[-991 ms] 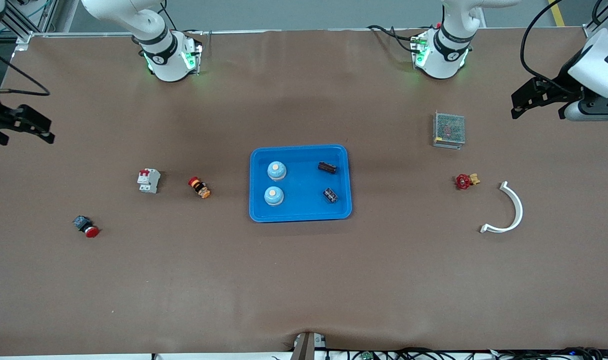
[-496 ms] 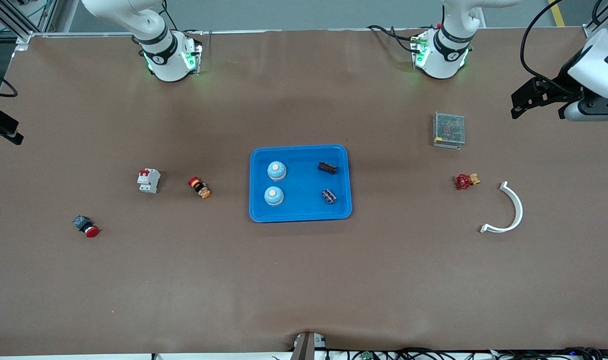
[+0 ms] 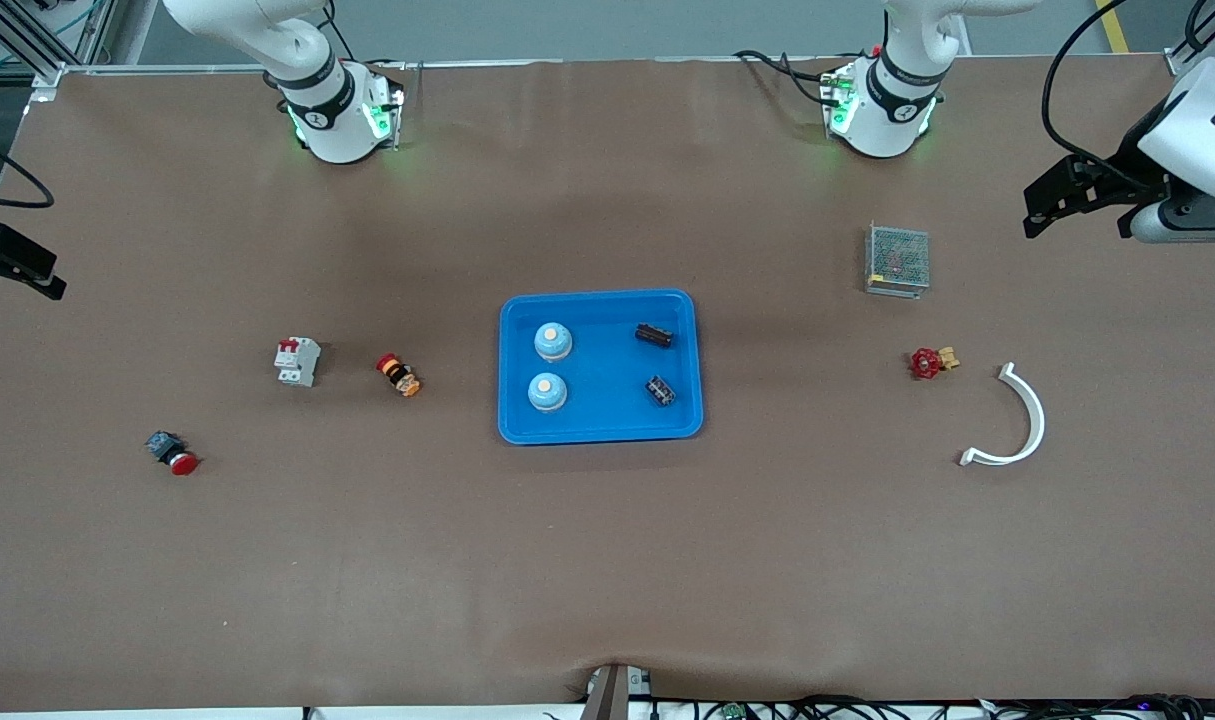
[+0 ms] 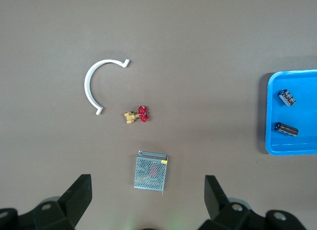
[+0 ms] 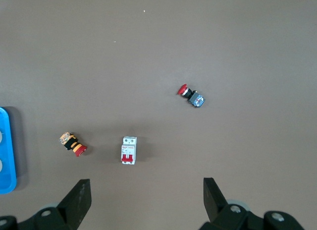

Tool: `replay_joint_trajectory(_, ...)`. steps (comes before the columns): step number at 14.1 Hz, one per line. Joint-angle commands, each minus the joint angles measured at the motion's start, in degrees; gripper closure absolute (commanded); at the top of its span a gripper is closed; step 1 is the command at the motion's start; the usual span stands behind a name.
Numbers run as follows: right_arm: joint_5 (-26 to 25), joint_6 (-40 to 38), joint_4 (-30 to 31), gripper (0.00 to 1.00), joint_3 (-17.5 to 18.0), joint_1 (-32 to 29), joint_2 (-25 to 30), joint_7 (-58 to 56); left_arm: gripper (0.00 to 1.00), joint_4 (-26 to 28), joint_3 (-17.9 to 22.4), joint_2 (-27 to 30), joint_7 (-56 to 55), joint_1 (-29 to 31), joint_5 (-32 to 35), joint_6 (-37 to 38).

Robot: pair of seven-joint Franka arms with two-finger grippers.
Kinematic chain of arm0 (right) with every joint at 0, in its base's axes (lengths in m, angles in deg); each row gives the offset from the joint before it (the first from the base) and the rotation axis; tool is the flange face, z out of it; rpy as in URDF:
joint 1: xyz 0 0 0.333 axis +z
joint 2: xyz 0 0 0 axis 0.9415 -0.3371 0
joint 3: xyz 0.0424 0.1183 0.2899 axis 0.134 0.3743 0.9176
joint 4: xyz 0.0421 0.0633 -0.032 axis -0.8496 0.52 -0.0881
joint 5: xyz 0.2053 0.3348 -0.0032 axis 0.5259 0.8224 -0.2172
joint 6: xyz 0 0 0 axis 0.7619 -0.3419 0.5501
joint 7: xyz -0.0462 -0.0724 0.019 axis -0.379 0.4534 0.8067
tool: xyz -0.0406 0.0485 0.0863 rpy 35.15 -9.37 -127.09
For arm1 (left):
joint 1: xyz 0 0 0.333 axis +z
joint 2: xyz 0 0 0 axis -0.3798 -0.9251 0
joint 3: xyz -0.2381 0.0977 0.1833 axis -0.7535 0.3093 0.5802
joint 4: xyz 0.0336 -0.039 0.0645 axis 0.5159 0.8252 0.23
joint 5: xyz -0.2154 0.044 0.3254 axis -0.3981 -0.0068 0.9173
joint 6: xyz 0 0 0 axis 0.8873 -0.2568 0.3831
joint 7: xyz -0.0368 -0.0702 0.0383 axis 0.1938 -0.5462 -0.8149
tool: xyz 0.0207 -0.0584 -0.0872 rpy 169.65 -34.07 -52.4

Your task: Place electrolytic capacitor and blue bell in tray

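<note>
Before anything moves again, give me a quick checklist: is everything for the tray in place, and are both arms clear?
1. Both blue bells in the tray: ok.
2. Both electrolytic capacitors in the tray: ok.
3. Left pincer open and holding nothing, up over the left arm's end of the table: ok.
4. Right pincer open and holding nothing, up over the right arm's end: ok.
5. No bell or capacitor left on the bare table: ok; only a breaker, push buttons, a valve, a mesh box and a white clip lie outside.
</note>
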State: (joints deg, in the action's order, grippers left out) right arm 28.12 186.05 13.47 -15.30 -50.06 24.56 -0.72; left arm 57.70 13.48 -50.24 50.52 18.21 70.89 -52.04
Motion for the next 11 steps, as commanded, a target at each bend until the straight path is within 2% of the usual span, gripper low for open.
replay_joint_trajectory(1,2.2,-0.4,-1.5,0.00,1.2,-2.7,-0.7,-0.3,0.00,-0.2,-0.1,0.7,1.0,0.9,-0.4,0.9)
replay_joint_trajectory(3,2.8,-0.4,-1.5,0.00,3.1,-4.8,-0.8,-0.4,0.00,-0.5,-0.1,0.7,0.9,1.0,-0.4,1.0)
replay_joint_trajectory(6,2.8,-0.4,-1.5,0.00,12.1,-13.0,-1.0,-0.4,0.00,-0.4,-0.1,0.6,0.6,1.0,-0.4,1.3)
replay_joint_trajectory(7,2.8,-0.4,-1.6,0.00,13.9,-14.8,-1.2,-0.4,0.00,-0.4,-0.1,0.6,0.6,0.9,-0.5,1.3)
replay_joint_trajectory(11,2.8,-0.4,-1.8,0.00,19.1,-19.7,-1.3,-0.4,0.00,-0.5,-0.1,1.0,0.6,1.0,-0.5,1.3)
